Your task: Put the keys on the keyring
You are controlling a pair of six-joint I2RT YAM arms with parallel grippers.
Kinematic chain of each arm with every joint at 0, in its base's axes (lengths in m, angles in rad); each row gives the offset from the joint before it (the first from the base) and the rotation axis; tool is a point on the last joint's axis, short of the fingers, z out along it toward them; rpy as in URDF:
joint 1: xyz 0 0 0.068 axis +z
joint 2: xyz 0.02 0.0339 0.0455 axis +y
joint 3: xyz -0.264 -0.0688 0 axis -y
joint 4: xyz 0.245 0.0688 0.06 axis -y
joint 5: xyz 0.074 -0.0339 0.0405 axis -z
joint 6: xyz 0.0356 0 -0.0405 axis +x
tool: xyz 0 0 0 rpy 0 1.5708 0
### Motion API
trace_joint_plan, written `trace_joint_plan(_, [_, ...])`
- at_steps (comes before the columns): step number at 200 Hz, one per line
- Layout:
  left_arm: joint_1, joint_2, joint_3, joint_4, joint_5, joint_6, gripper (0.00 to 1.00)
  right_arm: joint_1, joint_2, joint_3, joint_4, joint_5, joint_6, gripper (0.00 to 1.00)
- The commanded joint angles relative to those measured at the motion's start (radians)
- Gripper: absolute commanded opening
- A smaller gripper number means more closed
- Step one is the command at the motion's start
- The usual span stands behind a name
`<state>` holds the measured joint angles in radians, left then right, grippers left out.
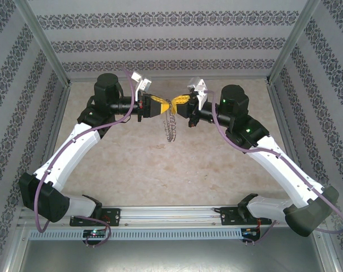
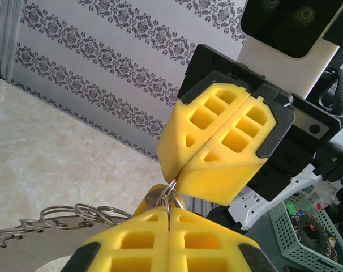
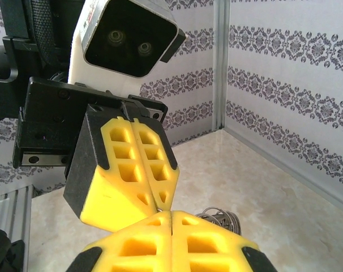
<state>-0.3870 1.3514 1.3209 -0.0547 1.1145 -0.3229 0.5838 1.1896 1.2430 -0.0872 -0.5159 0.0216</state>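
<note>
So there's this beige table (image 1: 160, 181) boxed in by patterned walls. The left arm (image 1: 75, 148) and right arm (image 1: 276, 154) both reach in over the far half and meet nose to nose in mid-air.

The left gripper (image 1: 162, 107) is clenched shut, and so is the right gripper (image 1: 179, 104). Their yellow tips are touching.

The keyring (image 1: 170, 127) dangles right below that meeting point, clear of the table. Its long axis is straight up and down, and it's edge-on, so it looks like a thin wire coil.

From the left wrist it trails away sideways (image 2: 75, 217). One small loop of it runs into the seam between the left fingertips (image 2: 154, 238), so that one's pinching it. Can't tell if the right one grips anything.

Just beside the loop there's a tiny yellow-orange bit, probably the key (image 2: 150, 199), too tucked in to say which way it points.
</note>
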Motion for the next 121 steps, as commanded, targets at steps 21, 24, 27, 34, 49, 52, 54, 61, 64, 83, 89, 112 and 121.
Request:
trace_joint_plan(21, [-0.009, -0.010, 0.031, 0.070, 0.036, 0.007, 0.00, 0.003, -0.012, 0.030, -0.025, 0.096, -0.051, 0.00])
trace_joint_plan(24, [-0.009, -0.010, 0.031, 0.070, 0.035, 0.007, 0.00, 0.004, -0.010, 0.031, -0.026, 0.099, -0.052, 0.00])
trace_joint_plan(27, [-0.010, -0.011, 0.031, 0.070, 0.036, 0.008, 0.00, 0.005, -0.011, 0.032, -0.026, 0.102, -0.053, 0.00])
trace_joint_plan(34, [-0.008, -0.012, 0.031, 0.070, 0.036, 0.007, 0.00, 0.005, -0.010, 0.031, -0.026, 0.108, -0.055, 0.00])
trace_joint_plan(49, [-0.008, -0.012, 0.031, 0.071, 0.032, 0.008, 0.00, 0.005, -0.010, 0.033, -0.029, 0.116, -0.055, 0.00])
trace_joint_plan(52, [-0.009, -0.011, 0.031, 0.072, 0.033, 0.010, 0.00, 0.005, -0.010, 0.034, -0.031, 0.118, -0.054, 0.00])
trace_joint_plan(54, [-0.008, -0.012, 0.031, 0.073, 0.033, 0.009, 0.00, 0.005, -0.010, 0.035, -0.033, 0.120, -0.055, 0.00])
trace_joint_plan(61, [-0.008, -0.011, 0.031, 0.074, 0.031, 0.009, 0.00, 0.005, -0.009, 0.037, -0.039, 0.120, -0.056, 0.00])
trace_joint_plan(64, [-0.008, -0.011, 0.031, 0.075, 0.031, 0.009, 0.00, 0.005, -0.008, 0.038, -0.041, 0.122, -0.056, 0.00])
trace_joint_plan(83, [-0.008, -0.011, 0.032, 0.079, 0.028, 0.011, 0.00, 0.004, -0.006, 0.042, -0.058, 0.132, -0.056, 0.00])
trace_joint_plan(89, [-0.008, -0.010, 0.032, 0.079, 0.025, 0.011, 0.00, 0.002, -0.005, 0.044, -0.064, 0.132, -0.056, 0.00])
trace_joint_plan(112, [-0.007, -0.008, 0.033, 0.083, 0.018, 0.016, 0.00, 0.000, -0.006, 0.046, -0.078, 0.134, -0.053, 0.00])
trace_joint_plan(121, [-0.008, -0.010, 0.034, 0.082, 0.011, 0.020, 0.00, -0.001, -0.007, 0.048, -0.085, 0.135, -0.050, 0.00])
